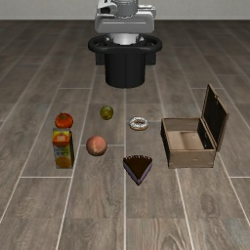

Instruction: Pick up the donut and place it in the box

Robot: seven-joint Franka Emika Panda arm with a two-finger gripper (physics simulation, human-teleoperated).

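1. The hand (125, 20) hangs above the black pedestal (124, 61); whether it is apart or together, I cannot tell.
2. Bare plank floor (195, 215) lies open between the pedestal and the donut (139, 123).
3. The donut lies flat near the box (187, 146), on the exterior view's left of it, not touching.
4. The box's lid (215, 115) stands raised.
5. A lime (106, 112), peach (96, 145), cake slice (138, 169), carton (63, 149) and tomato (64, 121) crowd the donut's other side.

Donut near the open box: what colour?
The donut is whitish with small darker speckles; it shows best in the exterior view.
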